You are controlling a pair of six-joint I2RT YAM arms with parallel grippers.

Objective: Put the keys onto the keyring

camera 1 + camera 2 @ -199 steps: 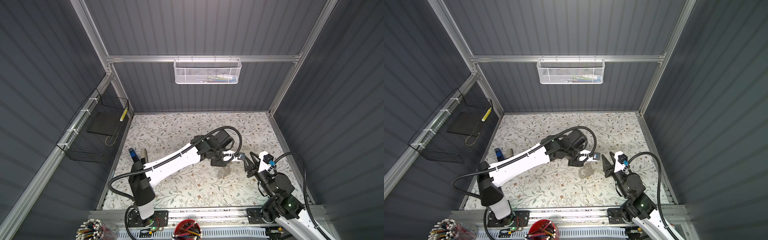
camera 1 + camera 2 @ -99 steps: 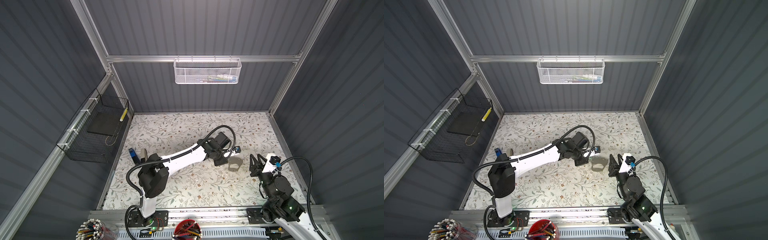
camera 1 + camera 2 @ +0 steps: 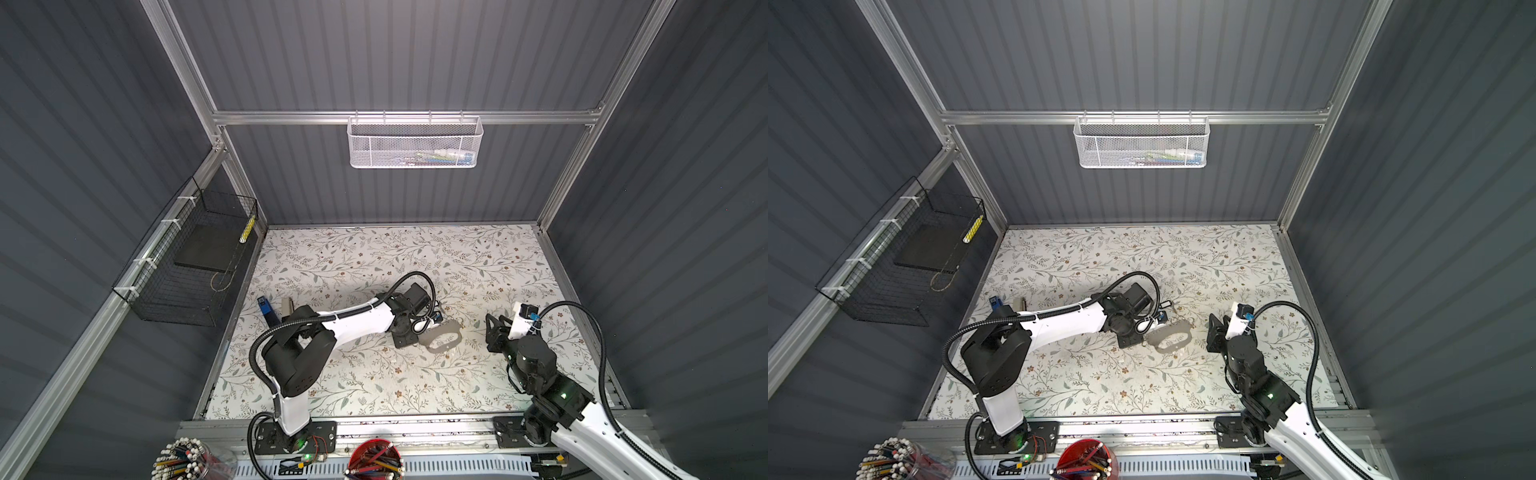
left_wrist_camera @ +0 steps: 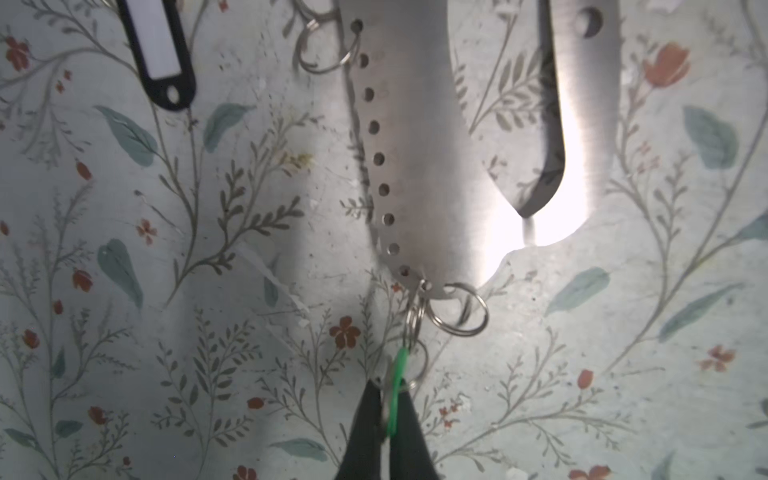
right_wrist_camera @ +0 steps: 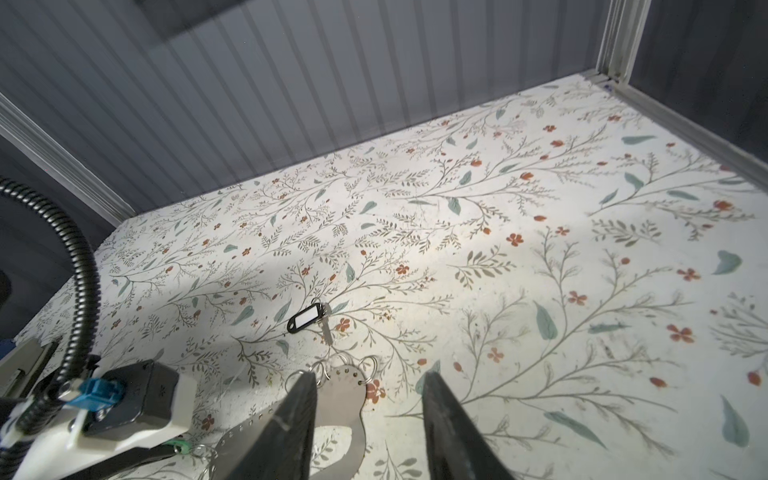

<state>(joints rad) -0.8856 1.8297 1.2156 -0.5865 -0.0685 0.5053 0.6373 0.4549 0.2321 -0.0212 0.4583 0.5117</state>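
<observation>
Nothing in these views can be read: no word, number or brand. The black-framed key tag [image 4: 160,54] on the bench has a white insert [image 4: 150,37] that is blank in both wrist views. The things in the white mesh basket [image 3: 415,143] show only as streaks of colour, too small to read any label.

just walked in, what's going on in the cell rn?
The left gripper has its jaws shut on the green key tag, right at the end of the keyring. Its wire rings meet the end hole and look threaded, though I can't be sure. The black-tagged key lies loose on the floral table, not on the keyring. The right gripper hovers by the keyring, jaws open, holding nothing.
</observation>
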